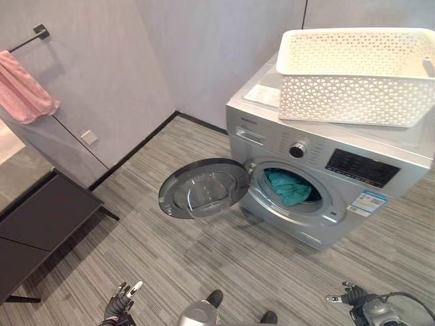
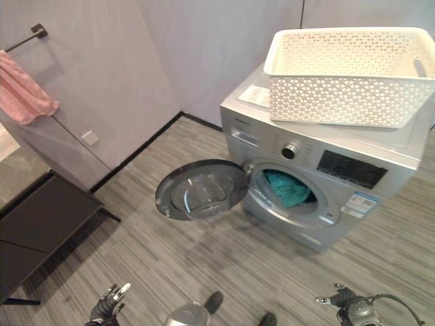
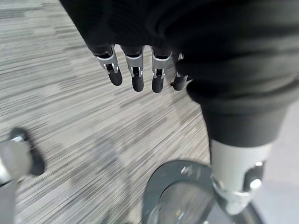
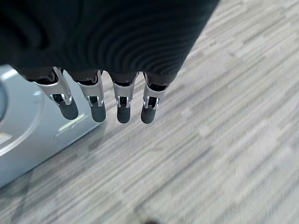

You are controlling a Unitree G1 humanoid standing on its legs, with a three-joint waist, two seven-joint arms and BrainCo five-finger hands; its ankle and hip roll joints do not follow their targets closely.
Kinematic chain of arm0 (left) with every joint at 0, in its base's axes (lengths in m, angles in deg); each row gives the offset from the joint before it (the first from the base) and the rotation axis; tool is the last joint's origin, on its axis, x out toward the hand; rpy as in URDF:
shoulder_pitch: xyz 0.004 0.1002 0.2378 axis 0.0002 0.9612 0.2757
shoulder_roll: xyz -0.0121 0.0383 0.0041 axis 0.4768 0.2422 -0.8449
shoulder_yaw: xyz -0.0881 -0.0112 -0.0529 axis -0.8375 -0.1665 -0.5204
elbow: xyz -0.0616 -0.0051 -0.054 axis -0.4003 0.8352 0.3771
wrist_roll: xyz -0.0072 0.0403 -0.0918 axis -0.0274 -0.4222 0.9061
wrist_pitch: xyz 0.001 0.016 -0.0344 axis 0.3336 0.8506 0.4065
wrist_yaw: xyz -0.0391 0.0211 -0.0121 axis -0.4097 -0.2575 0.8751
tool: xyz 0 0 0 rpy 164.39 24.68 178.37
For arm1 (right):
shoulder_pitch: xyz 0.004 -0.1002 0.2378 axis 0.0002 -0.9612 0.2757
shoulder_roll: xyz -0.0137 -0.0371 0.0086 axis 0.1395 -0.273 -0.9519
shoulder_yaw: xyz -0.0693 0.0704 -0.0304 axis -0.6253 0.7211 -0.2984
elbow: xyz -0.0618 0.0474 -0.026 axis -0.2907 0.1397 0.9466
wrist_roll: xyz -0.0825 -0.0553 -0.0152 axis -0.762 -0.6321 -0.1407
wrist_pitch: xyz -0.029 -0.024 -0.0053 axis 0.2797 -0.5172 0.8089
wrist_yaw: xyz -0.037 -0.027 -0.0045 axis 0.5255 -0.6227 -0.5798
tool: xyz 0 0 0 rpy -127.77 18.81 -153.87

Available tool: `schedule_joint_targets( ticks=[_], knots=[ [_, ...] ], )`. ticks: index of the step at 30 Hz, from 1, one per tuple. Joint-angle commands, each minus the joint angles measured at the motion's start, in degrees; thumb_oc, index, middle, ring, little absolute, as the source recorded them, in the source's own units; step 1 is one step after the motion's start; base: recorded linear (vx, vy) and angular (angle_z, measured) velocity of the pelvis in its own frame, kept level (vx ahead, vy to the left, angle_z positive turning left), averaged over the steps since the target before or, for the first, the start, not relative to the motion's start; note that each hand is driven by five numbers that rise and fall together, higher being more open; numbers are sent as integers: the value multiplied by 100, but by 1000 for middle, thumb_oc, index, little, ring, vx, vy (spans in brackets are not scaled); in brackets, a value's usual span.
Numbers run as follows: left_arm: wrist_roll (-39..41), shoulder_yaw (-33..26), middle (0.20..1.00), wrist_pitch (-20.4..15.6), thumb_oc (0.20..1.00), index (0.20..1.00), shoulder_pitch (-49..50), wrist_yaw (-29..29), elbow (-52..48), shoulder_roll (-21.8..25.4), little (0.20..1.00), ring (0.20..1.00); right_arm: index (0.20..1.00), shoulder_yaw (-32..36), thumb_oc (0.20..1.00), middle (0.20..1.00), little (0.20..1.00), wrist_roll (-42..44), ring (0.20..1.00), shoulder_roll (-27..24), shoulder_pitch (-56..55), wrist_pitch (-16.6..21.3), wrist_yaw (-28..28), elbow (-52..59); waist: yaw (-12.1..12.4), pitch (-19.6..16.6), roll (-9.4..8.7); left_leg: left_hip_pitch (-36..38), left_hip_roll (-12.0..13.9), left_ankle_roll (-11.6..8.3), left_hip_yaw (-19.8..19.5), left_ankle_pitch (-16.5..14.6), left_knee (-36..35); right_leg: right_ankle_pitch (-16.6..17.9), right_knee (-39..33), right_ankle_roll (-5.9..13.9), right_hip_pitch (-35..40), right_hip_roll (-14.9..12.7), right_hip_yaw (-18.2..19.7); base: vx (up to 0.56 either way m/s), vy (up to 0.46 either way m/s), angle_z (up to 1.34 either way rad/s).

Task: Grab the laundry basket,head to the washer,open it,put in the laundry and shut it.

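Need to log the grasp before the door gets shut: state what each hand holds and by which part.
Nothing is held. The left hand and the right hand hang open over the floor, fingers straight. The basket sits on the washer.

The room is bright with soft, even light, so the grey wall and the striped floor look pale. The open door of the washer lays a faint, fuzzy shadow on the floor just under it, and the white laundry basket leaves a thin dark line on the washer's top. The door's glass and the washer's top shine a little, and the hole behind the door is dim.
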Motion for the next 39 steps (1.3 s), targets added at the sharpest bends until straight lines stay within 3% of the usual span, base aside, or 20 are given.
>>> schedule_joint_targets(
  ticks=[1,7,10,12,14,16,17,24,26,31,39],
  knots=[
    [-81,-238,1000,-315,1000,1000,275,-30,-592,740,1000,1000,1000,-5,1000,1000,1000,199,1000,-186,-273,85,-11,-158,252,-258,-366,-405,-342,179,-119,103,-246,659,-497,662,407,-828,285,-75,175,-5],
    [-105,-703,1000,-372,1000,1000,393,-60,-1229,1058,1000,1000,1000,179,1000,1000,1000,-2,1000,-120,-577,8,12,-520,379,-275,-551,-279,-558,376,-52,-103,-246,911,-613,849,451,-1065,383,-20,136,-30],
    [-310,-954,1000,-377,1000,1000,251,-182,-1277,1477,1000,1000,1000,302,1000,1000,1000,-82,1000,-40,-771,-48,44,-682,363,-263,-738,-240,-670,449,-51,-157,-246,1020,-623,960,526,-1207,297,-29,157,3],
    [-1468,-986,1000,-437,1000,1000,-20,-740,-1104,1989,1000,1000,1000,281,1000,1000,1000,-85,1000,115,-822,-56,49,-694,296,-215,-916,-204,-706,484,13,-228,-246,1104,-630,1034,506,-1256,380,-20,146,6],
    [-3168,-745,1000,-309,1000,1000,-221,-1257,-1135,2564,1000,1000,1000,177,1000,1000,1000,-203,1000,314,-820,-4,49,-698,294,-90,-1113,-181,-706,507,89,-280,-246,1089,-611,1054,481,-1255,482,-36,54,-5],
    [-3228,-734,1000,-319,1000,1000,-298,-1213,-1081,2686,1000,1000,1000,134,1000,1000,1000,-178,1000,366,-798,16,73,-690,299,-42,-1228,-212,-712,518,140,-281,-246,1111,-598,1067,416,-1266,543,-41,32,-3],
    [-3300,-731,1000,-242,1000,1000,-607,-1401,-565,2849,1000,1000,1000,13,1000,1000,1000,-101,1000,509,-765,17,64,-729,254,57,-1410,-193,-708,551,209,-342,-246,1134,-570,1067,359,-1284,639,-23,45,-6],
    [-3893,50,1000,-124,1000,1000,-1827,-1784,660,3435,1000,1000,1000,-406,1000,1000,1000,24,1000,867,-720,37,82,-707,123,429,-1902,-160,-579,579,453,-415,-246,1116,-448,1031,162,-1199,1008,-25,-3,-21],
    [-3907,350,1000,-21,1000,1000,-2508,-1976,1198,3633,1000,1000,1000,-501,1000,1000,1000,236,1000,913,-644,48,12,-661,10,682,-2115,-200,-489,559,555,-411,-246,1142,-447,1009,48,-1118,1122,-60,-51,-24],
    [-3649,715,1000,10,1000,1000,-3411,-2088,1611,3942,1000,1000,1000,-512,1000,1000,1000,592,1000,940,-561,96,-94,-571,-123,1071,-2353,-371,-394,521,620,-345,-246,1222,-490,1001,-156,-1013,1219,-62,-46,-20],
    [-3725,1515,1000,67,1000,1000,-4763,-2509,1867,4133,1000,1000,1000,-664,1000,1000,1000,838,1000,1028,-531,200,-177,-430,-327,1382,-2552,-827,-285,469,622,-187,-246,1332,-550,959,-530,-907,1270,-37,-26,-3]
  ],
)
